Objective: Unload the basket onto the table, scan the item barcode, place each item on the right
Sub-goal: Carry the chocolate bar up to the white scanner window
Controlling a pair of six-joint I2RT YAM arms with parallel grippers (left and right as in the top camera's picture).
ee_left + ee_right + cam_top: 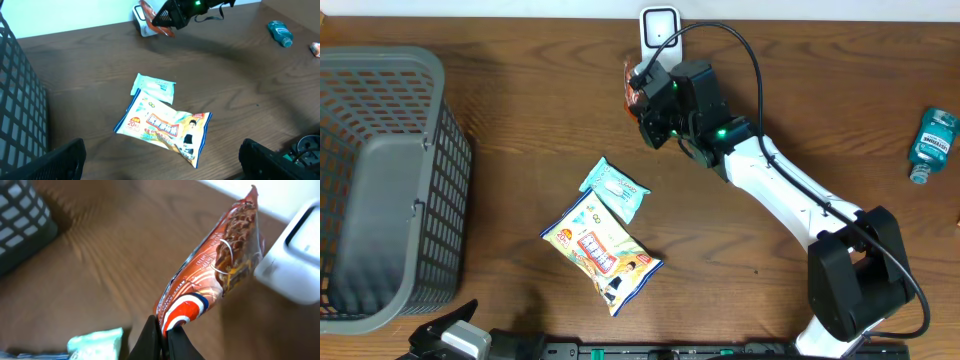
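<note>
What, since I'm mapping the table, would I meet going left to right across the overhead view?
Grey basket → yellow snack bag → white scanner → blue bottle. The teal pack and red packet overlap others, so are left out.

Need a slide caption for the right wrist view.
Right gripper pinches a red snack packet by one end, holding it close to the white scanner.

Red-brown snack packet (pixel 215 275) held aloft, tilted, tip just beside white scanner (pixel 292 275).
</note>
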